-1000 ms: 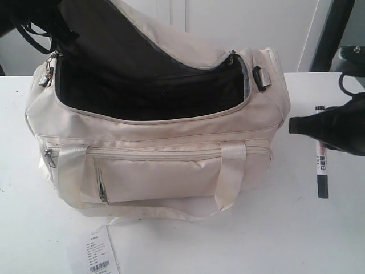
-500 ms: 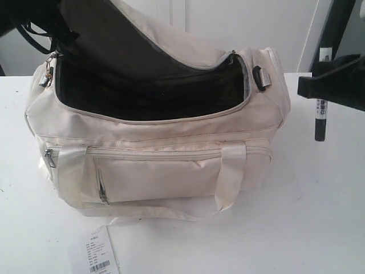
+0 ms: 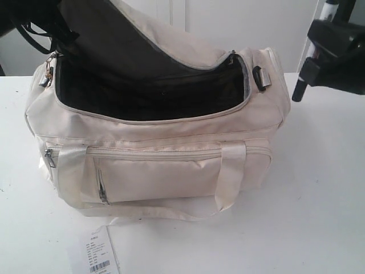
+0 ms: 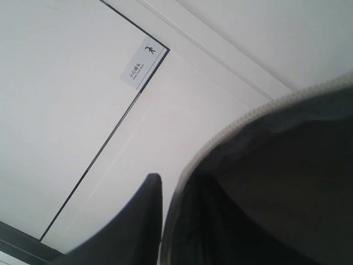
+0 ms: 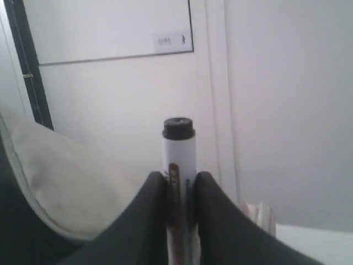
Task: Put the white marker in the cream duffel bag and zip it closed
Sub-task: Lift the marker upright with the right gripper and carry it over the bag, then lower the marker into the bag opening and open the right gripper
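- Exterior view: the cream duffel bag [image 3: 171,165] sits on the white bench [image 3: 319,205], left of centre. Its main opening is unzipped and shows dark lining.
- The top flap [image 3: 131,40] stands lifted toward the back left.
- A webbing handle [image 3: 231,171] hangs down the front, over the front zip pocket [image 3: 165,177]. There is a black buckle [image 3: 261,77] on the right end, and a paper tag [image 3: 100,257] with a barcode lies on the bench in front of the bag.
- The right end effector [image 3: 320,45] hangs above the bench, to the right of the bag and apart from it. It grips the white marker [image 3: 299,87], which is tilted with its dark end down toward the bag. The marker is clear of the bench and outside the bag.
- Left wrist view: the left end effector [image 4: 157,190] shows two dark fingers [image 4: 144,221]. They lie on either side of the flap's zip edge [image 4: 220,138], with the dark lining beyond. The end effector is closed.
- A small wall sign [image 4: 142,62] sits behind it.
- Right wrist view: the two dark fingers [image 5: 218,215] are drawn in narrow on the marker's barrel [image 5: 178,157]. The marker stands up between them with its black end [image 5: 178,128] on top and printed lettering just above the fingertips.
- Cream bag fabric [image 5: 60,187] shows to one side.
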You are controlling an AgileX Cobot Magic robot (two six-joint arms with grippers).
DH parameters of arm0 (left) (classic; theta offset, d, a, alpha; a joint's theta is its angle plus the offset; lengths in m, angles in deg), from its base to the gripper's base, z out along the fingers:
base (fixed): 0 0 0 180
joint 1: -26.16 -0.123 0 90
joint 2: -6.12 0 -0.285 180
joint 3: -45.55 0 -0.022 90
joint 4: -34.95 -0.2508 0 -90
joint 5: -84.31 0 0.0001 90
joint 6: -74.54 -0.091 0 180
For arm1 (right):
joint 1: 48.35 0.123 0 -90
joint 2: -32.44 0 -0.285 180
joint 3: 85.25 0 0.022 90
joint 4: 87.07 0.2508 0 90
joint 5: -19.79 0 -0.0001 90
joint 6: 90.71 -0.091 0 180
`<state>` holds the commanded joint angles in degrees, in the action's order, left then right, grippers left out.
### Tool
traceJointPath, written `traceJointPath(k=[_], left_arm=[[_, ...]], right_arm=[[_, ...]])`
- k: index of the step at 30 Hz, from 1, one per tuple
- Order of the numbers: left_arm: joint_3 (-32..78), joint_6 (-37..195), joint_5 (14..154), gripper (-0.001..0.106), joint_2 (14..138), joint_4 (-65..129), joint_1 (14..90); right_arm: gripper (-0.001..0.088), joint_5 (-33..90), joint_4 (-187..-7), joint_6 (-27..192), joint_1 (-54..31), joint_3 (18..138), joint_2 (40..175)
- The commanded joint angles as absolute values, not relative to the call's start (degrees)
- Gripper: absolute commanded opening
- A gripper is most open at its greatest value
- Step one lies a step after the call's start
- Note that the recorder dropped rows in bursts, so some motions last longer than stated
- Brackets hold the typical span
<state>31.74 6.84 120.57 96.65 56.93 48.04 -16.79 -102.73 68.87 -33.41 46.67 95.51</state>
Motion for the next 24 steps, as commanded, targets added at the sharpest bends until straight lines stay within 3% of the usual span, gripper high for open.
traceJointPath(k=[13, 24], left_arm=[[31.7, 6.8, 120.6, 0.029, 96.7, 56.9, 48.0], [31.7, 6.8, 120.6, 0.029, 96.7, 56.9, 48.0]], right_arm=[[0.0, -40.9, -118.5, 63.5, -32.9, 48.9, 111.9], [0.0, -41.9, -119.3, 63.6, -24.8, 59.3, 125.2]])
